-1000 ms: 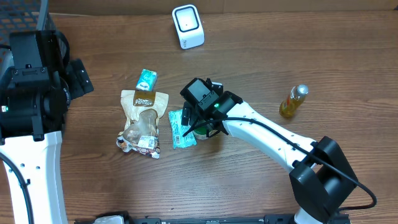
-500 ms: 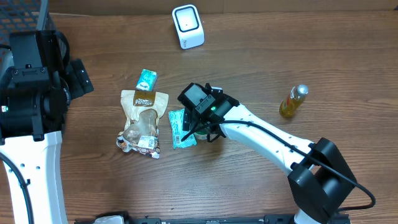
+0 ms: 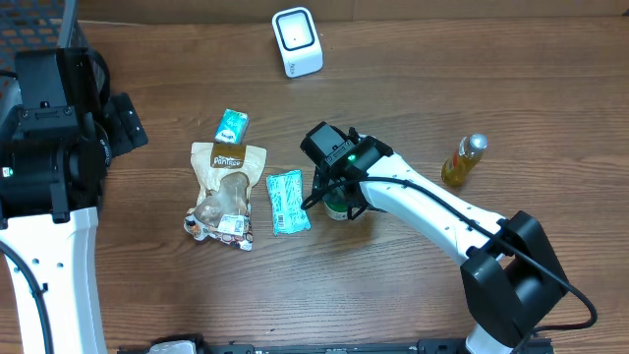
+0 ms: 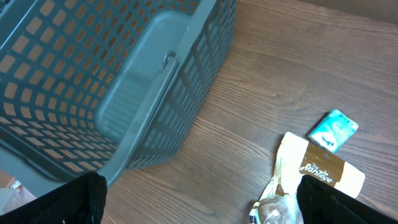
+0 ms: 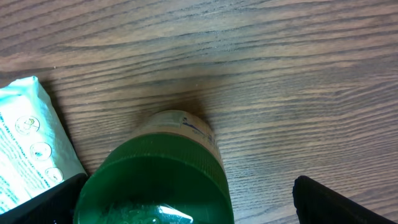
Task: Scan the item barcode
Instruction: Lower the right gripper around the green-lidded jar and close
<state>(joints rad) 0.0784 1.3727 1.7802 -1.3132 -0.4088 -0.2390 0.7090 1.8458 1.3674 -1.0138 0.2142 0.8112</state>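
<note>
Well, my right gripper is spread wide and grasps nothing. The green-lidded jar stands upright directly beneath it, with its lid between my two fingers. The lid sits closer to the finger at the left of my wrist view. I cannot tell whether that finger touches it. Just beside the jar on that same side lies a flat teal packet. The white scanner stands well beyond this gripper, near the table's far edge, and a yellow bottle lies off to the gripper's other side. My left gripper is also released and empty. A grey basket lies ahead of it to one side and a brown pouch to the other.
</note>
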